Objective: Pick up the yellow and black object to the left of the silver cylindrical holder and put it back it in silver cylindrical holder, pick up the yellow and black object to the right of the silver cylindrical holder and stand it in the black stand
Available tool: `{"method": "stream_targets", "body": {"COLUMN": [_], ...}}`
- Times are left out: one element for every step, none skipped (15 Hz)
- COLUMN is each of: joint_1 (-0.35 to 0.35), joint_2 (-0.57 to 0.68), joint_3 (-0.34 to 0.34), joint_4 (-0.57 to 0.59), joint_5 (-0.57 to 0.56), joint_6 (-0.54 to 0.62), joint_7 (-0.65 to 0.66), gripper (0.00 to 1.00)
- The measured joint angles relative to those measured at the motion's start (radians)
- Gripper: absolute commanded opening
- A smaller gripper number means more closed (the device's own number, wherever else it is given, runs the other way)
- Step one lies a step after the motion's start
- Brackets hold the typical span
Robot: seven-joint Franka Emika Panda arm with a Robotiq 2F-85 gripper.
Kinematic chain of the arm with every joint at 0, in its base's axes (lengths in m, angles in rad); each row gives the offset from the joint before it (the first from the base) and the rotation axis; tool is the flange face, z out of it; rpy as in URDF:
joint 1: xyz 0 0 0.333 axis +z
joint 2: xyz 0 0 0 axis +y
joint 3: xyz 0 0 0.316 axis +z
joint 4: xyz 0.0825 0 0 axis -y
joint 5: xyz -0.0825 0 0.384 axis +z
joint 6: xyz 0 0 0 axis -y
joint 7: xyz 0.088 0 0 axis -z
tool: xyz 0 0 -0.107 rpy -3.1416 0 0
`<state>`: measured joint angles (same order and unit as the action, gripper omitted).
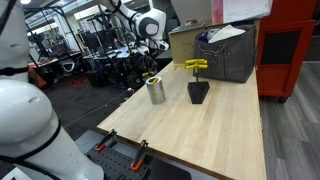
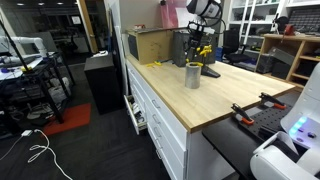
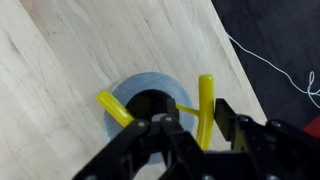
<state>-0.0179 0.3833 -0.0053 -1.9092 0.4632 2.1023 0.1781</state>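
Directly above the silver cylindrical holder (image 3: 150, 100) hangs the gripper (image 3: 200, 122), and the wrist view looks straight down into the cup's dark mouth. Jaws are parted, not clamped tight. The small yellow tool (image 3: 206, 100) stands between them at the holder's three o'clock rim. One finger (image 3: 228, 120) sits just beside it, but whether a pad touches it I cannot tell. A second yellow arm (image 3: 114, 107) leans out over the rim at ten o'clock, with a thin yellow strand between the two. One tool or two? Not clear from here.

In an exterior view the holder (image 1: 156, 92) stands on the pale wooden table (image 1: 200, 140), yellow and black bits poking out of its top. At its three o'clock, near but apart, is the black stand (image 1: 198, 93), and upright in it stands a yellow-handled tool (image 1: 195, 66). Beyond that, at one o'clock, is the big grey crate (image 1: 230, 55). A white cable (image 3: 270, 70) snakes over the dark floor at the wrist view's two o'clock.
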Motion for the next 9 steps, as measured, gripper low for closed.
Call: {"method": "stream_targets", "body": {"joint_1": [0.000, 0.000, 0.000, 0.000, 0.000, -0.001, -0.001, -0.001, -0.002], "joint_2": [0.000, -0.001, -0.004, -0.008, -0.013, -0.018, -0.023, -0.028, -0.033], "joint_3": [0.000, 0.000, 0.000, 0.000, 0.000, 0.000, -0.001, -0.001, -0.002], "joint_4": [0.001, 0.002, 0.004, 0.005, 0.005, 0.006, 0.006, 0.006, 0.006], "joint_5": [-0.009, -0.016, -0.023, -0.027, -0.029, -0.030, -0.030, -0.030, -0.030], "joint_6": [0.001, 0.002, 0.005, 0.007, 0.008, 0.009, 0.010, 0.010, 0.010], "joint_7": [0.000, 0.000, 0.000, 0.000, 0.000, 0.000, 0.000, 0.000, 0.000], "gripper": [0.84, 0.92, 0.98, 1.00, 1.00, 1.00, 1.00, 1.00, 1.00]}}
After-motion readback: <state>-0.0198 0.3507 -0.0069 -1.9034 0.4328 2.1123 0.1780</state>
